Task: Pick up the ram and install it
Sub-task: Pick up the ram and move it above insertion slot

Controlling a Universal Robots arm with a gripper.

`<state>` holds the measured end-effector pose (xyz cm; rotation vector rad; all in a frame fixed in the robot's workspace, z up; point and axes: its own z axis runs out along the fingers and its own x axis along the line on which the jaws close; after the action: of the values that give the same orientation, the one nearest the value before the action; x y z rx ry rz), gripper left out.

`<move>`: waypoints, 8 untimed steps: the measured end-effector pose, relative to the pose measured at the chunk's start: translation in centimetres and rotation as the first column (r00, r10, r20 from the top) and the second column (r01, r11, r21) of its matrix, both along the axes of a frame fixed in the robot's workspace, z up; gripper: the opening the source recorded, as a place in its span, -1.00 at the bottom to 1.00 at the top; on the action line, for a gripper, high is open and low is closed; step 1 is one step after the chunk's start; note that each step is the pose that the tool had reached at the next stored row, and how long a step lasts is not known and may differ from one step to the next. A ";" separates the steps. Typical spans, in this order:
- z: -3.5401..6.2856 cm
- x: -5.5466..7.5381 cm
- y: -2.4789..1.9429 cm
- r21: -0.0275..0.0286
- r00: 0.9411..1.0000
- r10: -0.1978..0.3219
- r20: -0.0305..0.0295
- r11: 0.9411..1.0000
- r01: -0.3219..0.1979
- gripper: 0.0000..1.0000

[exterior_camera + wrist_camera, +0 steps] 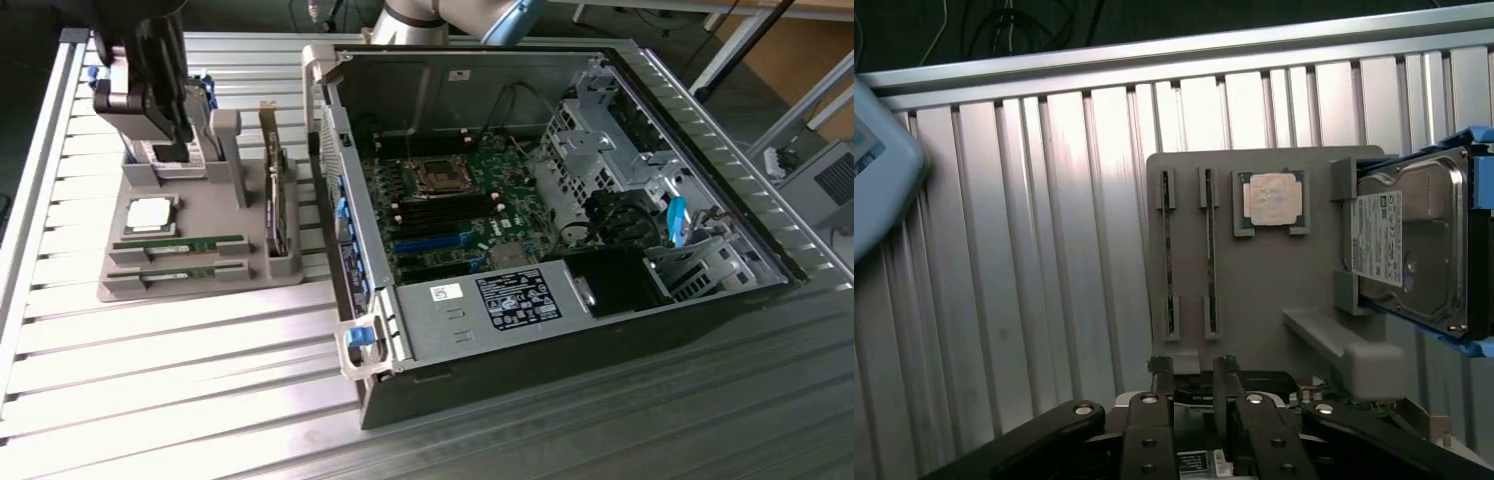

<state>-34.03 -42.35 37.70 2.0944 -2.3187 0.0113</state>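
The pincer (171,148) hangs open and empty over the far end of the grey holder tray (200,292); the ram (178,243), one of two like sticks, sits slotted at the tray's near end, beyond the processor (150,213); its long axis runs parallel to the gap between the fingers (1154,378).
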 end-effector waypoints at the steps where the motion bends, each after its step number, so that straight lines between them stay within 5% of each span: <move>1: -0.25 0.0 0.00 0.000 1.000 0.000 0.000 1.000 0.000 -0.42; 8: -1.16 -0.6 0.01 0.000 1.000 0.000 0.000 1.000 0.000 -0.42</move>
<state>-34.59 -42.34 36.53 2.0942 -2.3188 0.0118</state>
